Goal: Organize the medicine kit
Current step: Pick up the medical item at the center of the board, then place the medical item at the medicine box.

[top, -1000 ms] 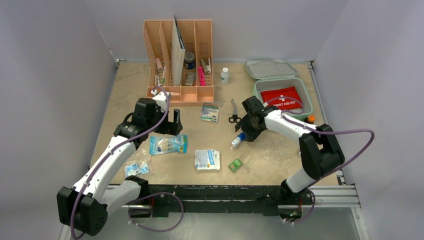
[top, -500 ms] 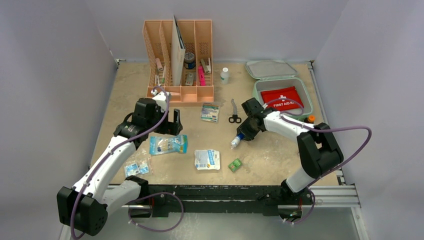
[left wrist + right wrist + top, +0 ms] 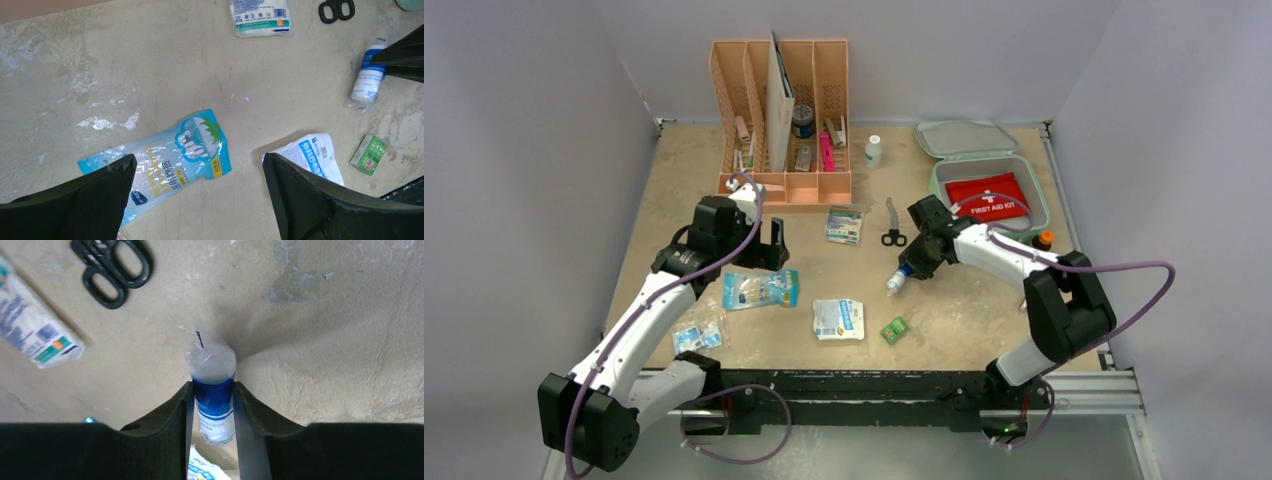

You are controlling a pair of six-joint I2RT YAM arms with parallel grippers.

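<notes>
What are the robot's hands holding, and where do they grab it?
The right gripper pinches the small blue-and-white bottle at its blue band, near the clear end. The left gripper holds nothing.

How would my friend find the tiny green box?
Find the open mint-green zip case at the far right. Come forward, past the small blue-and-white bottle. The flat green box lies right of a white-and-blue packet; it is mostly green and smaller than its neighbours.

Glossy plastic swab packet (image 3: 165, 167) on matt, scuffed tabletop (image 3: 150, 60) — left gripper (image 3: 197, 162) matt black.
</notes>
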